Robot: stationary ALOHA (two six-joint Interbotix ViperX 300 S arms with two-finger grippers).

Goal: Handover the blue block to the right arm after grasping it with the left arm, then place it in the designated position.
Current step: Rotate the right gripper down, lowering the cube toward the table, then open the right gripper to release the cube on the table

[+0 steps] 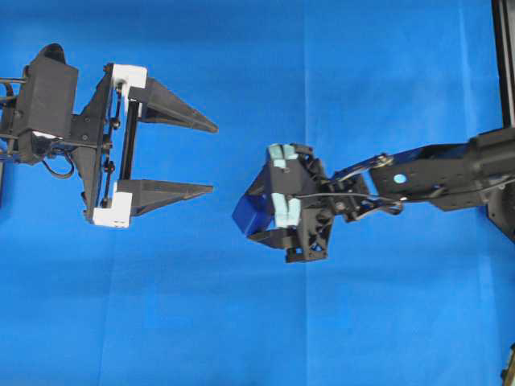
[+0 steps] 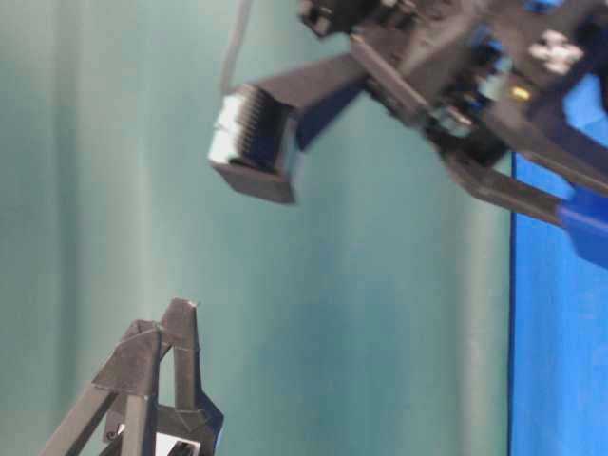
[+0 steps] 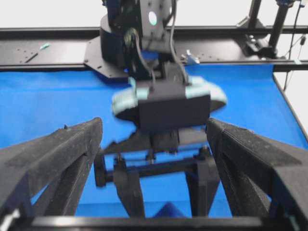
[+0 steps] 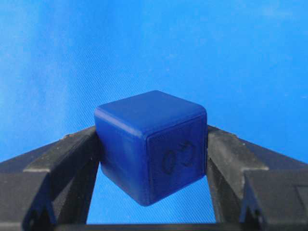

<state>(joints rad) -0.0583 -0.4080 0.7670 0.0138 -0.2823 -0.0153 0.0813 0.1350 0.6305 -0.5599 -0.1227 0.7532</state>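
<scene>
The blue block (image 1: 248,214) is a small navy cube pinched between the two black fingers of my right gripper (image 1: 254,215), held above the blue cloth near the middle. In the right wrist view the blue block (image 4: 151,144) sits tilted between both fingers (image 4: 72,154), each side touching a pad. My left gripper (image 1: 213,158) stands wide open to the left, tips pointing at the right gripper, a short gap away, nothing between them. From the left wrist, the left gripper (image 3: 154,124) frames the right arm's wrist (image 3: 171,108), with a corner of the blue block (image 3: 168,211) low down.
The blue cloth (image 1: 241,322) covers the table. A black frame post (image 1: 503,56) runs along the right edge. Behind the right arm a black base plate and rail (image 3: 48,48) border the cloth's far side.
</scene>
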